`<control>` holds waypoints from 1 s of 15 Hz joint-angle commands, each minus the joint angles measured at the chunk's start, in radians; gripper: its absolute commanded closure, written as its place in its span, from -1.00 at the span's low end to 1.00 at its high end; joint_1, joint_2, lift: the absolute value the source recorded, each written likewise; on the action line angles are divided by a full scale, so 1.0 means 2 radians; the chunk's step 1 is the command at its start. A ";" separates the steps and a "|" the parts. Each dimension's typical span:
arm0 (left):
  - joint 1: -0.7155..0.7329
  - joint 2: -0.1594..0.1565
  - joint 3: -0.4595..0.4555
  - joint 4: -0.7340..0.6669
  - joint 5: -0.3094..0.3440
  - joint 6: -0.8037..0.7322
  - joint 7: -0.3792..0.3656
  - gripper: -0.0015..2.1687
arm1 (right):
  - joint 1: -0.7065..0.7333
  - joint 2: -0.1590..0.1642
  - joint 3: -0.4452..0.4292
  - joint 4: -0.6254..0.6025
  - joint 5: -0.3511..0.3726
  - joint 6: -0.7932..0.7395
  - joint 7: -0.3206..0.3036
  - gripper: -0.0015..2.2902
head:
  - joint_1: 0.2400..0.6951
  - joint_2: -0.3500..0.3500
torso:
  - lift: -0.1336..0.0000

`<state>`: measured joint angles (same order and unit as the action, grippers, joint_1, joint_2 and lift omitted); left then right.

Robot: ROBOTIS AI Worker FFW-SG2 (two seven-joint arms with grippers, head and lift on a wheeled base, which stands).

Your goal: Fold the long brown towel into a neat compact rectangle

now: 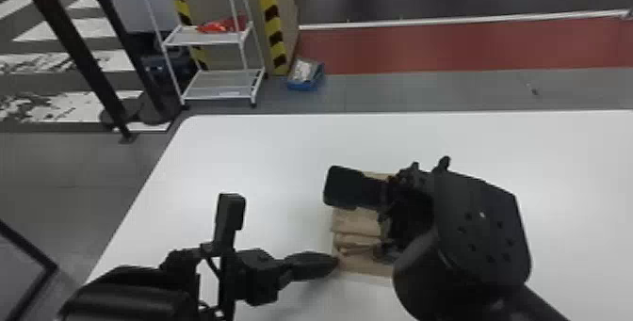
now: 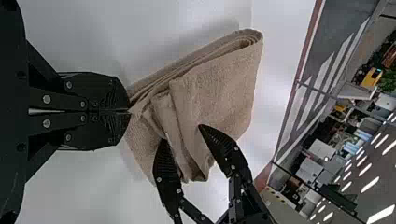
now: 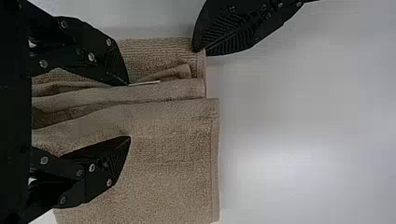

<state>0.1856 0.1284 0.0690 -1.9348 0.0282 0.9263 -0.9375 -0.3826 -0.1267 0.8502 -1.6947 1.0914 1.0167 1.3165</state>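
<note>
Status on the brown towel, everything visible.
The brown towel looks like soft, textured cloth with a hemmed edge. It lies on the white table, folded into several stacked layers, with a rounded bend at one side and loose, uneven folds on top. The left gripper is closed on a corner; the right gripper has its fingers spread over the loose folds, contact unclear.

Black arms [image 1: 490, 197], round silver screws [image 2: 46, 99].

The left claw [image 1: 335, 261] is closed, the right claw [image 1: 387, 250] parted nearby.
</note>
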 commanded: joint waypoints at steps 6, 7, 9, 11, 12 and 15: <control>-0.003 0.001 0.000 0.000 0.000 0.000 -0.002 0.47 | -0.004 0.004 -0.002 0.001 -0.001 -0.001 0.006 -0.13 | 1.00 0.46 | -0.86; -0.003 0.001 0.001 0.000 0.001 0.000 -0.002 0.47 | -0.004 0.005 -0.002 0.000 -0.001 -0.001 0.006 0.03 | 1.00 0.47 | -0.86; -0.003 0.002 0.003 -0.004 0.002 0.001 -0.005 0.47 | -0.004 0.007 -0.011 -0.009 -0.002 0.001 0.005 0.05 | 1.00 0.47 | -0.86; -0.002 0.003 0.005 -0.006 0.002 0.003 -0.005 0.47 | -0.005 0.007 -0.022 -0.021 -0.005 -0.002 0.003 0.05 | 1.00 0.48 | -0.86; -0.002 0.003 0.005 -0.007 0.002 0.003 -0.005 0.47 | -0.006 0.007 -0.031 -0.026 -0.006 -0.004 0.003 0.06 | 1.00 0.48 | -0.86; -0.002 0.002 0.013 -0.015 0.007 0.009 -0.004 0.47 | -0.007 0.009 -0.044 -0.038 -0.010 -0.006 0.003 0.05 | 1.00 0.48 | -0.86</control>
<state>0.1810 0.1321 0.0867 -1.9540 0.0363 0.9388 -0.9449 -0.3953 -0.1099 0.7725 -1.7609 1.0756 1.0062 1.3221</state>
